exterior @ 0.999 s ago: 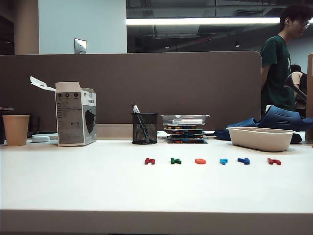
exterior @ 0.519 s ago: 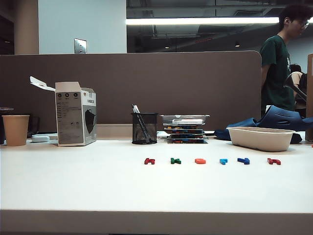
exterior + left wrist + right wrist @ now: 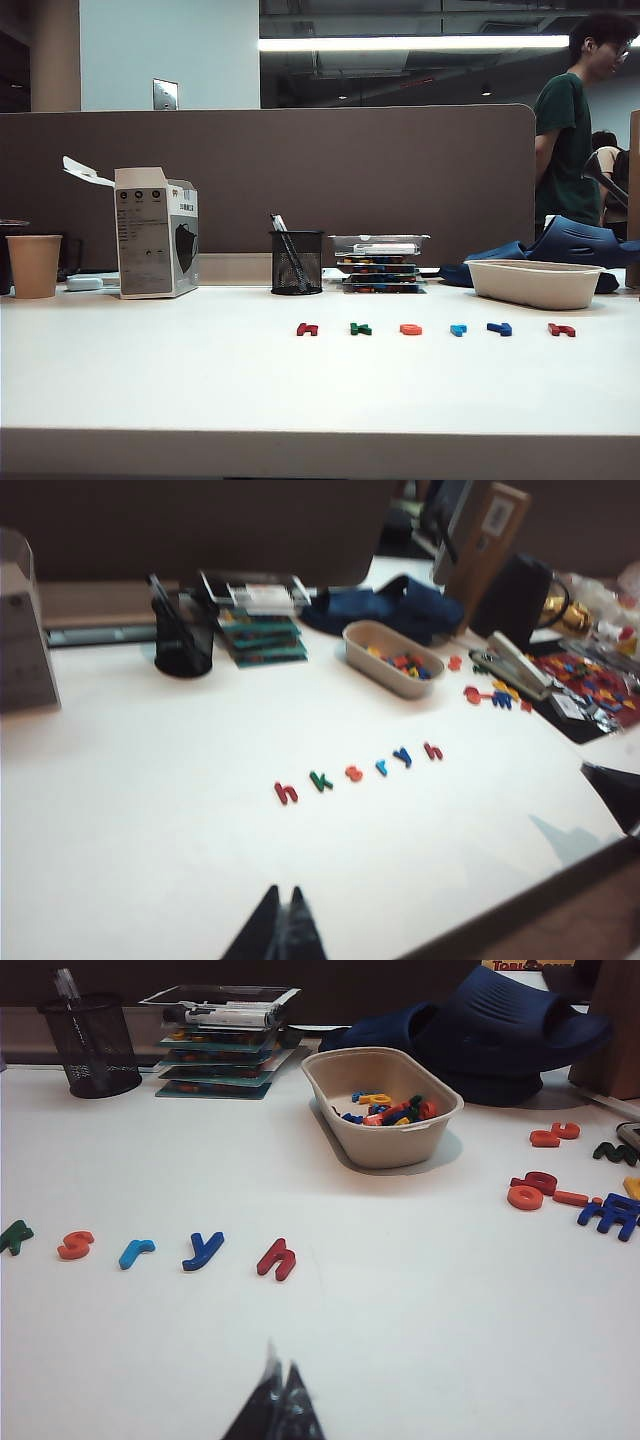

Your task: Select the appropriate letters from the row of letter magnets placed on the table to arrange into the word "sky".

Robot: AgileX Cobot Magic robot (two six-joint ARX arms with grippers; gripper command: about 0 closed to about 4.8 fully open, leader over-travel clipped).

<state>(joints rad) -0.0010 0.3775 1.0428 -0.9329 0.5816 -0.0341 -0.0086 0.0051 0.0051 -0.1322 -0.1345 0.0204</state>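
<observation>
The row of letter magnets lies on the white table point(image 3: 150, 380): a dark red h point(image 3: 306, 329), green k point(image 3: 361, 328), orange-red s point(image 3: 411, 329), light blue r point(image 3: 458, 329), dark blue y point(image 3: 499, 328) and a second dark red h point(image 3: 561, 329). The left wrist view shows the k point(image 3: 320, 781), s point(image 3: 353, 773) and y point(image 3: 402, 757) well ahead of my left gripper point(image 3: 283, 892), which is shut and empty. In the right wrist view my right gripper point(image 3: 281, 1365) is shut and empty, short of the y point(image 3: 203, 1250), s point(image 3: 75, 1246) and k point(image 3: 15, 1236). Neither gripper shows in the exterior view.
A beige bowl point(image 3: 532, 283) of spare letters stands behind the row's right end. A black mesh pen cup point(image 3: 296, 262), a stack of trays point(image 3: 378, 262), a cardboard box point(image 3: 155, 232) and a paper cup point(image 3: 33, 265) line the back. Loose letters point(image 3: 540, 1192) lie right of the bowl.
The letters have not moved in the exterior view. Only the person at the back right has shifted slightly.
</observation>
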